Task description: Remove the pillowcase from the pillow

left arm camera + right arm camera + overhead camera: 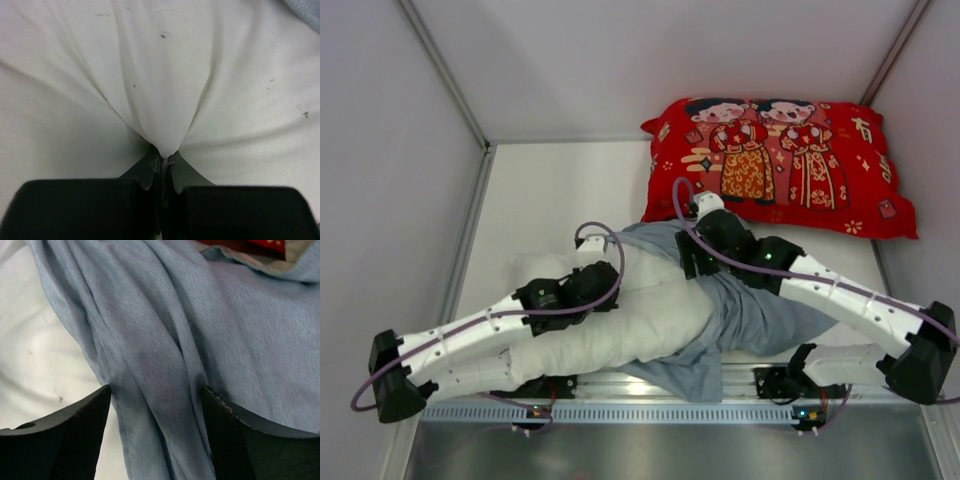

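We've got L gripper (162,162) clamping pillow (160,75); R gripper (156,392) spread wide astride pillowcase (200,330) folds — bunched rightward, so R's nearer.

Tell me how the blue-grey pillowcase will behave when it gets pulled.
Probably floppy: the pillowcase lies in loose folds and should bunch, not slide as a sheet. Likely light, being thin cloth. It may drag on the pillow it partly covers.
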Robot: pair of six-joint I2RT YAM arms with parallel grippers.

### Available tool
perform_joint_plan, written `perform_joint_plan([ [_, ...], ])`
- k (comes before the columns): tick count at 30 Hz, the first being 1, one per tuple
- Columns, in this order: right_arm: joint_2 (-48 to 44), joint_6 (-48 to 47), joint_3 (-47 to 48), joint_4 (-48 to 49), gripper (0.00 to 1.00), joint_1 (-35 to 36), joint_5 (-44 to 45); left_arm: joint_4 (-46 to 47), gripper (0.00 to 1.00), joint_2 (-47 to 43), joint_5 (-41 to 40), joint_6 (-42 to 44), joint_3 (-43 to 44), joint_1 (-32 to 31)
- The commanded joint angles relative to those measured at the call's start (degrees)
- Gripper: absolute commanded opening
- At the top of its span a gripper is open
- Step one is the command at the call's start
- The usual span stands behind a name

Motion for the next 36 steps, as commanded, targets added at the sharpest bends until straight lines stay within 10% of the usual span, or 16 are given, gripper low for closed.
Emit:
perform_joint_plan([
  [1, 4.7, -3.3, 7.0, 2.8, 0.69, -0.5, -2.9, 3.7, 0.0, -5.2, 4.1, -2.1, -4.1, -0.1],
  [15, 32.2, -13.3, 33.1, -0.8, 0.69, 4.0, 0.2, 9.2, 0.0, -22.0, 9.5, -2.3, -12.4, -0.1],
  [28, 39.2, -11.1, 31.9, -3.2, 0.63, 8.0, 11.5, 4.1, 0.0, -30.1, 10.5, -0.3, -7.0, -0.1],
  [30, 39.1, -10.3, 30.4, -3.3, 0.52, 7.3, 12.9, 3.6, 0.0, -30.8, 10.4, -0.2, -6.7, -0.1],
  [33, 38.5, -6.9, 27.4, -4.0, 0.06, 5.6, 18.1, 2.5, 0.0, -31.9, 10.1, -0.5, -5.8, -0.1],
  [36, 36.0, -2.5, 22.1, -5.0, 0.0, 2.0, 25.0, -0.4, 0.0, -34.1, 8.7, -0.8, -3.5, -0.2],
])
